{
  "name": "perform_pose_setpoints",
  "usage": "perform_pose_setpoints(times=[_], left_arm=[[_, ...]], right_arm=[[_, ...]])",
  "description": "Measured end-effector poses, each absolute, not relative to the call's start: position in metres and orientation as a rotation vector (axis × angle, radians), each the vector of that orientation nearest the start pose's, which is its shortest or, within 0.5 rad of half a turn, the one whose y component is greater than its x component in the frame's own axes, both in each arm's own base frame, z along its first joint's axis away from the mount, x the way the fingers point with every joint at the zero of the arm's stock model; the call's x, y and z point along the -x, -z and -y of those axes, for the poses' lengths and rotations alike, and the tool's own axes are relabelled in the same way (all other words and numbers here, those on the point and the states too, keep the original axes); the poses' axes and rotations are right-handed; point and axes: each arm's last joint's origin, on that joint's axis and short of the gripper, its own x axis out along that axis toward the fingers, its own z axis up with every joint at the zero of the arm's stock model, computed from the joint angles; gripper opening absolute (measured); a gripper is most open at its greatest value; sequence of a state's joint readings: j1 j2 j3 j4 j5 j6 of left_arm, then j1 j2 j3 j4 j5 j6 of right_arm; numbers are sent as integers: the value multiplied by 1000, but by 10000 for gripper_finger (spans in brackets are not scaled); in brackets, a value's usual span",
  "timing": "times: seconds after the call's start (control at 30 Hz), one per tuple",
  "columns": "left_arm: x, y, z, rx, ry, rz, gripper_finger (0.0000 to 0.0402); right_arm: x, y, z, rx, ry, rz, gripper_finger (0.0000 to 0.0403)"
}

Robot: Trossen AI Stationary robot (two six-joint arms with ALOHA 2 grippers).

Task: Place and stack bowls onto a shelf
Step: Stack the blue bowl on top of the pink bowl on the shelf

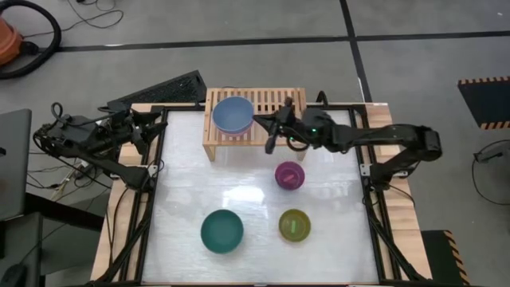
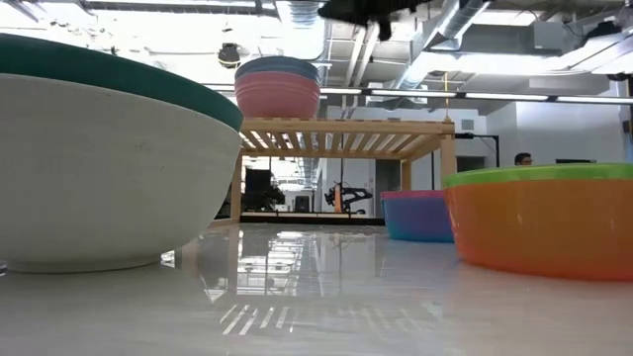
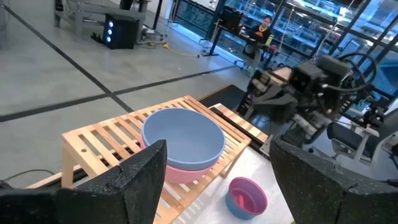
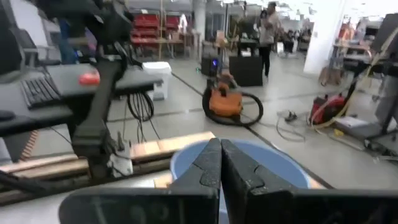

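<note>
Two bowls stacked, blue-grey bowl (image 1: 233,115) on pink bowl (image 2: 278,96), upper-centre on shelf (image 1: 287,102). Right hand (image 1: 271,124) beside them, pinched shut, empty. Left hand (image 1: 147,127) part open, idle far left. Next likely: fetch purple bowl (image 1: 288,174).

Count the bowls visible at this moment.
8: blue-grey bowl nested in pink on the shelf; teal in cream-white, olive-green in orange-red, purple in cyan on the table. More may be hidden.

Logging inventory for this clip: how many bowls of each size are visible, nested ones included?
Larger bowls: 4 (blue-grey, pink, teal, cream-white)
Smaller bowls: 4 (purple, cyan, olive-green, orange-red)
Total: 8
</note>
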State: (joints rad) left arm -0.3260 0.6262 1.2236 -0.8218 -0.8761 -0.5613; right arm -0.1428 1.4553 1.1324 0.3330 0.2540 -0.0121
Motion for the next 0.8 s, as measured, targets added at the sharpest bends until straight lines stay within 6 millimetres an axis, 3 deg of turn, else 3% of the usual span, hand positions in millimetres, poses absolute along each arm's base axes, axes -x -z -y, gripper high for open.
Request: perform_pose_setpoints(times=[0.33, 0.8], left_arm=[[-63, -426, -2, 417, -584, -28, 268], [-63, -426, -2, 416, -585, -28, 268]], right_arm=[[-356, -328, 74, -22, 348, -41, 27], [-363, -307, 81, -58, 338, -148, 27]])
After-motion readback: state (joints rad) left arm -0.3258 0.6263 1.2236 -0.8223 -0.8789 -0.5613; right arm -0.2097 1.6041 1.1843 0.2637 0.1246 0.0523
